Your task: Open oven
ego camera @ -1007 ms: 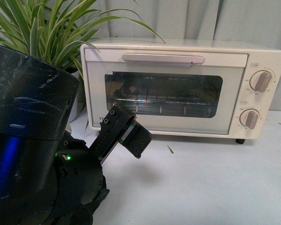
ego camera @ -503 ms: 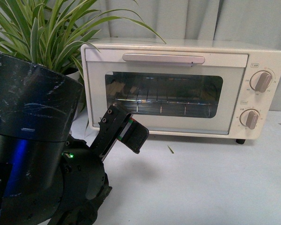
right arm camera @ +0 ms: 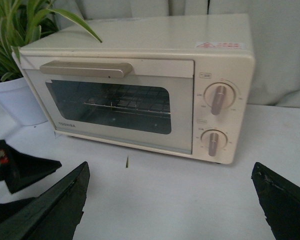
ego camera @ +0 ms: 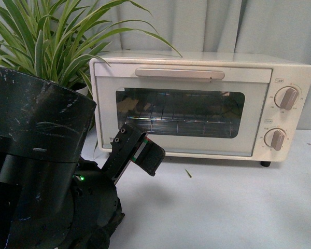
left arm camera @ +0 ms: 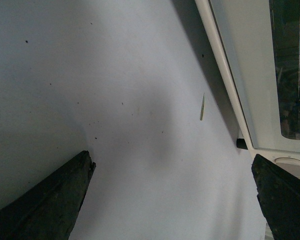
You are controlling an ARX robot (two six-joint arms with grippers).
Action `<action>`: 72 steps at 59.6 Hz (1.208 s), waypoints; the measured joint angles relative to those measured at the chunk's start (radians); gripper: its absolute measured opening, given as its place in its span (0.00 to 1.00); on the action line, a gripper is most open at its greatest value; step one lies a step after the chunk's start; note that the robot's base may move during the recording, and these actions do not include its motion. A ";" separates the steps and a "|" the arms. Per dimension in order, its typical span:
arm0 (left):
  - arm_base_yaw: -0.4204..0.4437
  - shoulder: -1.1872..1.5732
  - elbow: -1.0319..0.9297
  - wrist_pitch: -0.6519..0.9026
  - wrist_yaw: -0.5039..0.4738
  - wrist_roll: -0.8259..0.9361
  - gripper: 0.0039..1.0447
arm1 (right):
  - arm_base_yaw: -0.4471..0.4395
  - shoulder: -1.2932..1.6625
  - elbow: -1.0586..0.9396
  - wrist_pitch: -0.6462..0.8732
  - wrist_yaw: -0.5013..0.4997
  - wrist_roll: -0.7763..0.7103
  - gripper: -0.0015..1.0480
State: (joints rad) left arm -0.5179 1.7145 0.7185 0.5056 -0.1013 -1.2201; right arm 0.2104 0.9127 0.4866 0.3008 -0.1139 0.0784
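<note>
The cream-white oven (ego camera: 197, 104) stands at the back of the table, its glass door shut, with a long pale bar handle (ego camera: 179, 73) along the door's top and two round knobs (ego camera: 286, 97) on its right side. A wire rack shows behind the glass. My left gripper (ego camera: 145, 153) is open and empty, low in front of the door's lower left corner, apart from it. In the left wrist view the door's lower edge (left arm camera: 230, 90) runs beside the open jaws. My right gripper (right arm camera: 170, 200) is open and empty, well back from the oven (right arm camera: 140, 85).
A potted spider plant (ego camera: 52, 41) in a white pot (right arm camera: 17, 100) stands left of the oven. A small leaf scrap (ego camera: 188, 173) lies on the white table (ego camera: 223, 207) before the door. A grey curtain hangs behind. My left arm's dark body (ego camera: 36, 171) fills the lower left.
The left gripper has shifted slightly and stays low by the door's lower left corner. The view has tipped a little, so the oven sits lower in frame. The door stays shut.
</note>
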 joint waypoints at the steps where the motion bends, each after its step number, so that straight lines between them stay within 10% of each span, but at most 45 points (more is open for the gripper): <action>1: 0.000 0.000 0.000 0.000 0.000 0.000 0.94 | 0.017 0.060 0.047 -0.018 0.012 0.008 0.91; 34: 0.021 -0.008 -0.008 -0.002 -0.008 -0.016 0.94 | 0.146 0.596 0.644 -0.254 0.213 0.202 0.91; 72: 0.021 -0.008 -0.008 -0.001 -0.009 -0.039 0.94 | 0.153 0.684 0.727 -0.335 0.251 0.360 0.91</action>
State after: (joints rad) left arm -0.4965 1.7069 0.7101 0.5045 -0.1104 -1.2587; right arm 0.3637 1.5970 1.2133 -0.0345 0.1375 0.4389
